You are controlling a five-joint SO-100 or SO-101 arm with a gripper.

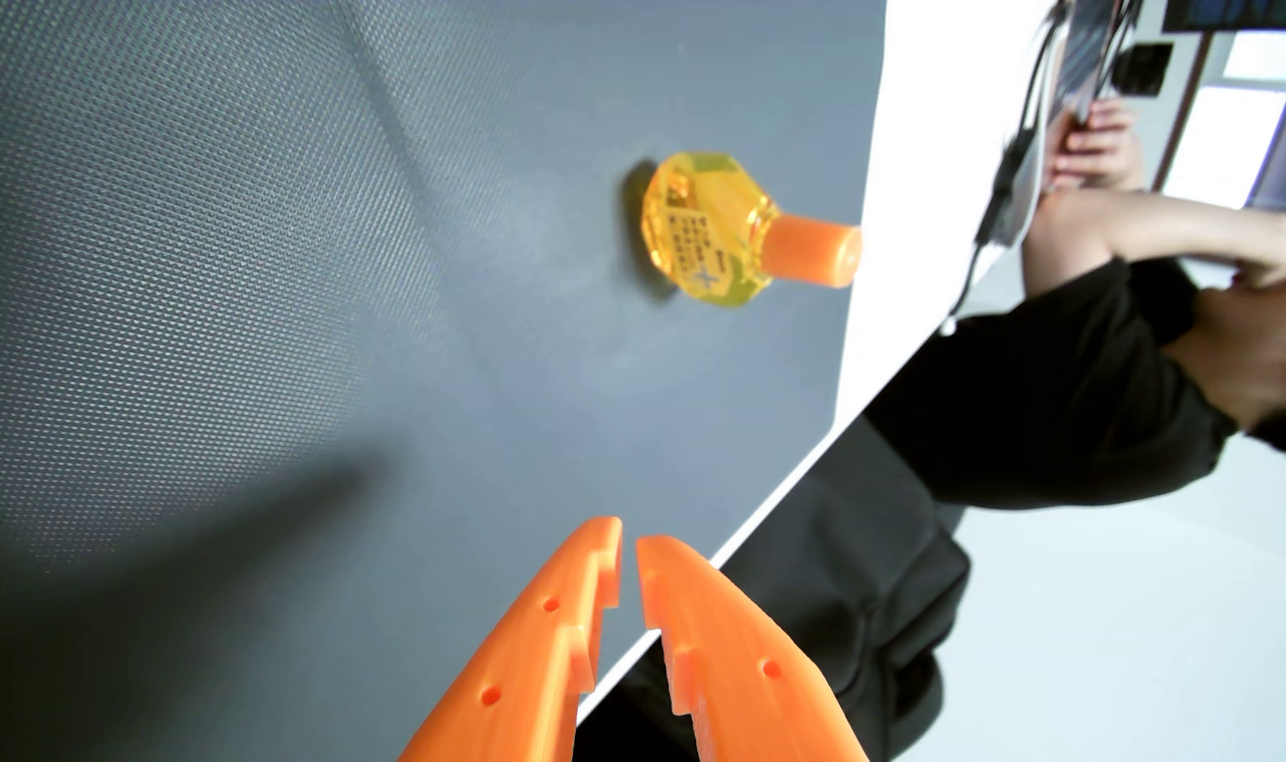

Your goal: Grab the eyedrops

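Note:
The eyedrops are a small clear yellow bottle with an orange cap, standing on the dark grey mat; the picture is turned sideways, so the cap points right. My gripper enters from the bottom edge with two orange toothed fingers. Their tips stand almost together with only a thin gap and nothing between them. The gripper is well short of the bottle, apart from it.
The mat ends at a white table strip to the right of the bottle. Beyond the table edge sits a person in black with an arm raised. Cables hang at the table's far side.

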